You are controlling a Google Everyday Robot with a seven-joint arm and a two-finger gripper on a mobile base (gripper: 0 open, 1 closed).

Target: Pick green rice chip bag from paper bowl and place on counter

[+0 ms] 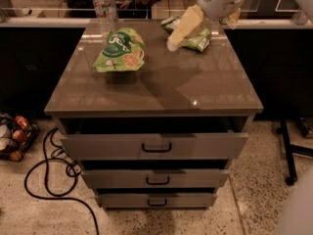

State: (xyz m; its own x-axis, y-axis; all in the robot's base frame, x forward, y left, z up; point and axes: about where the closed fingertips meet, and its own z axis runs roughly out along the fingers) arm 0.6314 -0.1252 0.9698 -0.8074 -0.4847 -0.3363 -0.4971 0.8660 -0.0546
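Observation:
The green rice chip bag [119,50] lies at the back left of the counter [161,89], bright green with white lettering and round orange chip pictures. It is raised a little off the top. The paper bowl is hidden under it. My gripper [177,35], cream coloured below a white wrist, hangs over the back middle of the counter. It is to the right of the bag and apart from it, holding nothing that I can see.
A duller green bag [199,39] lies at the back right, partly behind my gripper. A clear water bottle [104,8] stands behind the chip bag. The top drawer [156,145] stands slightly open. Cables [49,175] and a basket [12,136] are on the floor at left.

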